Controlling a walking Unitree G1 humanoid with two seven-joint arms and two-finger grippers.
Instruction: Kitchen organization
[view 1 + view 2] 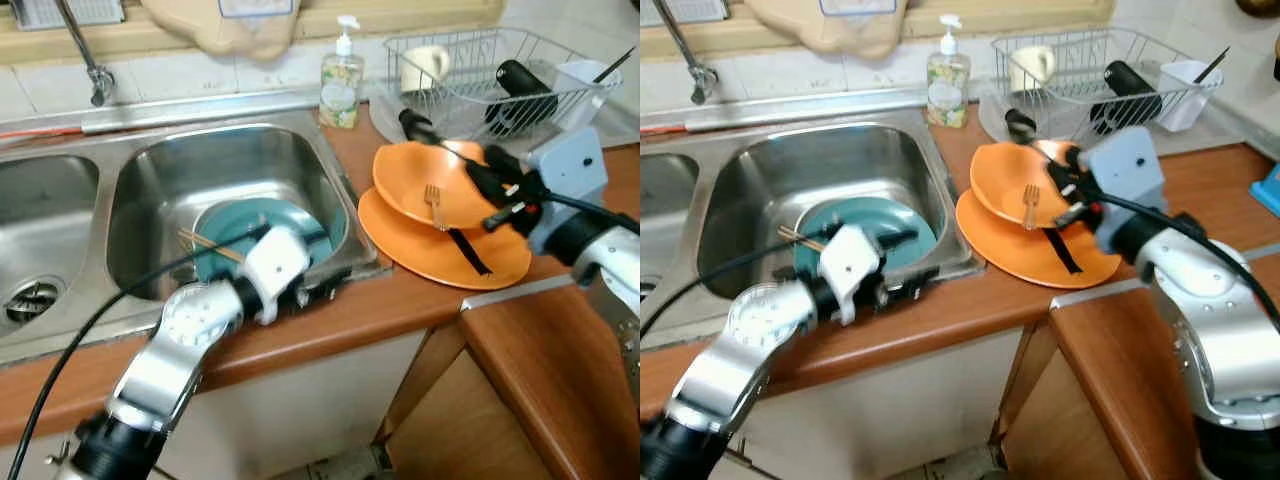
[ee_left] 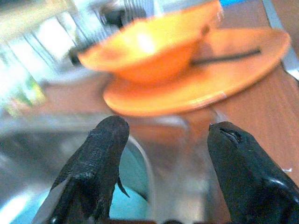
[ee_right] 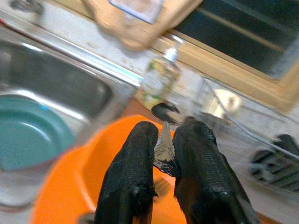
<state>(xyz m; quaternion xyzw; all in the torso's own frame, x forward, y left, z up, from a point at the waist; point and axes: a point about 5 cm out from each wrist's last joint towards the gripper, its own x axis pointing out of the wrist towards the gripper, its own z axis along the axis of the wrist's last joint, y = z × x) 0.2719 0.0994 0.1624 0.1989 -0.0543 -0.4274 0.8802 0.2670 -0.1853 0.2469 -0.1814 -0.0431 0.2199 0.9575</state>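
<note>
My right gripper (image 1: 487,173) hovers over an orange bowl (image 1: 425,180), shut on the handle of a metal spoon (image 3: 164,135) whose bowl points toward the dish rack. The orange bowl holds a fork (image 1: 434,203) and rests on an orange plate (image 1: 440,250), where a black utensil (image 1: 467,250) lies. A teal plate (image 1: 235,225) with chopsticks (image 1: 205,243) lies in the right sink basin (image 1: 200,160). My left gripper (image 2: 163,135) stands open at that basin's front right corner, beside the teal plate.
A wire dish rack (image 1: 480,75) at the back right holds a mug (image 1: 425,65), a black item and a white container. A soap bottle (image 1: 341,80) stands behind the sink, and a faucet (image 1: 85,55) at the back left. The counter turns toward the front at the right.
</note>
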